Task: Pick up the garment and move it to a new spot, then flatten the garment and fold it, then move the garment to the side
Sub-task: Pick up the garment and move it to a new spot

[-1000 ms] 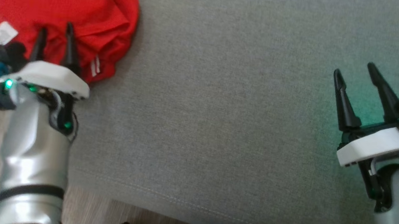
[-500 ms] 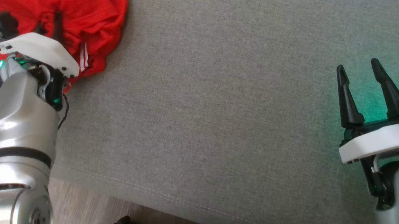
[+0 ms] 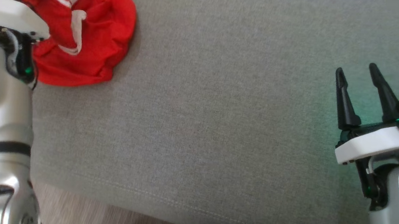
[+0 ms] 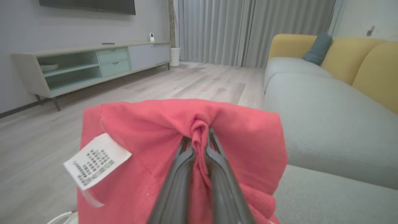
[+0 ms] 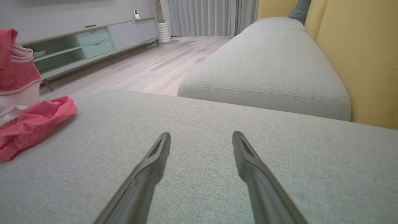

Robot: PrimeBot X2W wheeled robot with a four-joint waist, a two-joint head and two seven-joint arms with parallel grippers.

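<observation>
Looking down from the head camera, I find my left gripper at ten o'clock. Its two dark fingers are pressed together on a bunched fold of the crumpled red cloth garment with white trim. Some of the cloth rises with the fingers, and the rest lies heaped on the grey woven sofa cushion, near its left edge.

In the left wrist view a white printed care label hangs from the cloth at eight o'clock of the fingers. Beyond it are the pale wooden plank floor and, at ten o'clock, a long low cabinet with pale green shelves.

Plain grey cushion stretches between the garment and my right gripper, which sits at three o'clock in the head view with its fingers spread wide over the fabric, well apart from the garment. In the right wrist view a yellow upholstered backrest stands at two o'clock.
</observation>
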